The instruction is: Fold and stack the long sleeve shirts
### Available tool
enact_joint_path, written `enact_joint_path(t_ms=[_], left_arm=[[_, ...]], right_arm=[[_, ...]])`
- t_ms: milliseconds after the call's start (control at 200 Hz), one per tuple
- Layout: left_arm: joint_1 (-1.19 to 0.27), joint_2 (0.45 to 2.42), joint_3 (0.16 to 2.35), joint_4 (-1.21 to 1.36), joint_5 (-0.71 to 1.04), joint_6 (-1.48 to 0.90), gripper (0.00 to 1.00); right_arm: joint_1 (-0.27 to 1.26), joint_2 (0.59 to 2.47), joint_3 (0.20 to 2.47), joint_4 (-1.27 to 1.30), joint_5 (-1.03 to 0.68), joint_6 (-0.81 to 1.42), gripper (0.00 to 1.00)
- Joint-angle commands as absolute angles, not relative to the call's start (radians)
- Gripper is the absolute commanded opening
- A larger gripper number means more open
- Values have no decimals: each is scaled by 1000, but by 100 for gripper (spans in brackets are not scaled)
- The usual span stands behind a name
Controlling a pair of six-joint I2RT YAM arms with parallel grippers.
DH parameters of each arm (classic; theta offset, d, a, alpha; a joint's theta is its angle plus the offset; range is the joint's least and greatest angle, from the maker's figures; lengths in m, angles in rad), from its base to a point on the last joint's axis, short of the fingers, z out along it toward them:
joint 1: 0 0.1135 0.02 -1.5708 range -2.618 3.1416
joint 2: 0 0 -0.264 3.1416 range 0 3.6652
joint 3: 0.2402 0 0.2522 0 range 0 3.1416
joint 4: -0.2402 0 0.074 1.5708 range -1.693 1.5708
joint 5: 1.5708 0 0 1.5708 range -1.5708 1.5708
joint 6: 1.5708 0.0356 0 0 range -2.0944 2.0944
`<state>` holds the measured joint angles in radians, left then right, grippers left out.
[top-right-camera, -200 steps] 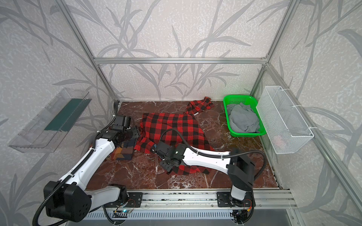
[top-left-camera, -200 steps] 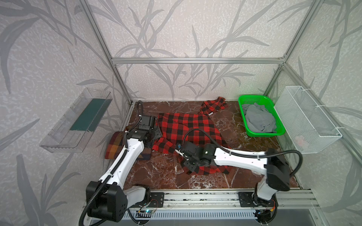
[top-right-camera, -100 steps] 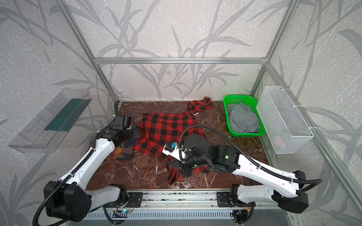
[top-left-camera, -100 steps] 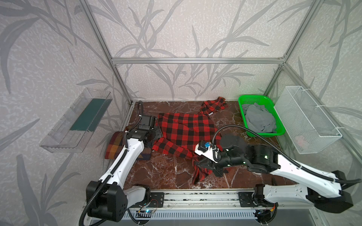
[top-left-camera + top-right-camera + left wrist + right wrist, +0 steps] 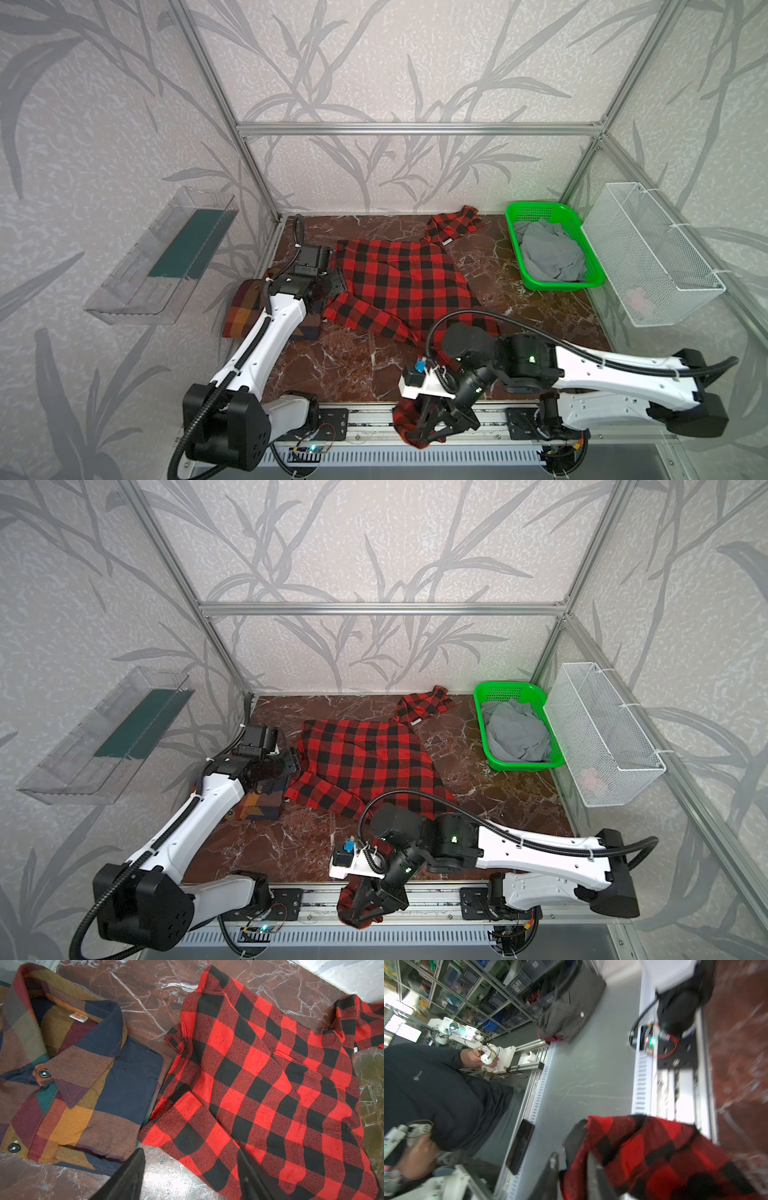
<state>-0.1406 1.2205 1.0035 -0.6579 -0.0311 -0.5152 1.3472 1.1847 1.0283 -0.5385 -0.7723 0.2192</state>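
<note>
The red-and-black check shirt (image 5: 399,282) (image 5: 365,762) lies spread on the marble table, one sleeve bunched at the back. A strip of it trails forward and hangs over the front rail. My right gripper (image 5: 432,432) (image 5: 370,908) is there, past the table's front edge. In the right wrist view its jaws (image 5: 572,1155) stand parted with the red cloth (image 5: 643,1157) lying between them. The brown, orange and maroon plaid shirt (image 5: 243,307) (image 5: 72,1064) lies folded at the left. My left gripper (image 5: 330,286) (image 5: 189,1151) hovers open over bare table at the red shirt's left edge (image 5: 259,1084).
A green basket (image 5: 552,216) holding grey cloth (image 5: 548,253) stands at the back right. A white wire basket (image 5: 648,257) hangs on the right wall and a clear tray (image 5: 166,257) on the left wall. A person (image 5: 436,1095) sits beyond the front rail (image 5: 365,415).
My right arm has swung from the shirt's middle to the front edge, dragging part of the red shirt over the rail, and its jaws have parted. The left arm has not moved.
</note>
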Motion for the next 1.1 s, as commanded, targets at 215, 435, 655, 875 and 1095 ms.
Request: enact_joint_path(t_ms=[215,435,655,875,1095], left_arm=[[-153,1285,1066,-670,31,-499,70],[-229,1409,1127,-684,16,-504,72],[-246,1550,1196,-737,40,-494,72],[-244,1625,1180,-727,64,-504,72],[-243,1644,1146,-706,80,-512,72]], right_arm=[[723,1038,1032,-544,-533,396,65],[361,1347,1077,-530,-327,395,60],[296,1654,1167,-488,-146,374,60],[288,1873,1269,-423,-149,373,60],[288,2019,1336,-426,-143,347,57]])
